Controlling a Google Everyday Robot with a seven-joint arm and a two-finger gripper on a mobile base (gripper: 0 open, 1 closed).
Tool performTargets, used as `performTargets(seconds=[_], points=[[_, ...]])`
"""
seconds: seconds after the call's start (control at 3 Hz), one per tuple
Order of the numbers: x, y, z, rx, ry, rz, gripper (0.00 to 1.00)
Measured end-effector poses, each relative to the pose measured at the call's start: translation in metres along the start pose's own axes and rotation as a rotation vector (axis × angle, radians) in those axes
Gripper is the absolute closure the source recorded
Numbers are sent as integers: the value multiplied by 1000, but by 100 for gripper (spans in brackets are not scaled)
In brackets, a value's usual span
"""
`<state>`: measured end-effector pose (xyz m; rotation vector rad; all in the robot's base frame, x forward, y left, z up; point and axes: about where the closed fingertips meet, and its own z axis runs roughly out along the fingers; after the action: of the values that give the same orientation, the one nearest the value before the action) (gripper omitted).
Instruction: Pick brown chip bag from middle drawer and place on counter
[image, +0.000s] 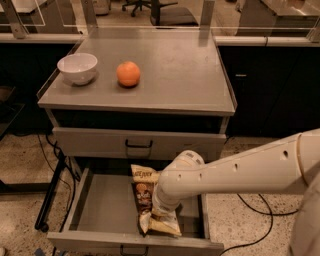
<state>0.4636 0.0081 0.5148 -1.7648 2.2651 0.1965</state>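
Observation:
The brown chip bag (144, 192) lies lengthwise in the open middle drawer (105, 210), right of its centre. My white arm reaches in from the right and bends down into the drawer. My gripper (161, 216) is at the middle of the bag, on top of it, mostly hidden by the wrist. The counter (170, 75) is the grey cabinet top above, with a closed drawer front under it.
A white bowl (77, 68) and an orange (128, 73) sit on the counter's left half. The closed upper drawer front (137, 145) has a black handle. Black cables run on the floor left of the cabinet. Dark cabinets stand at the right.

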Motion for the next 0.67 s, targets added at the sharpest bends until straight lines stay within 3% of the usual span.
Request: performTargets(seconds=[0.33,0.67], points=[[20,18,-23,-16,24,40,100],[37,33,-44,27,22,86,100]])
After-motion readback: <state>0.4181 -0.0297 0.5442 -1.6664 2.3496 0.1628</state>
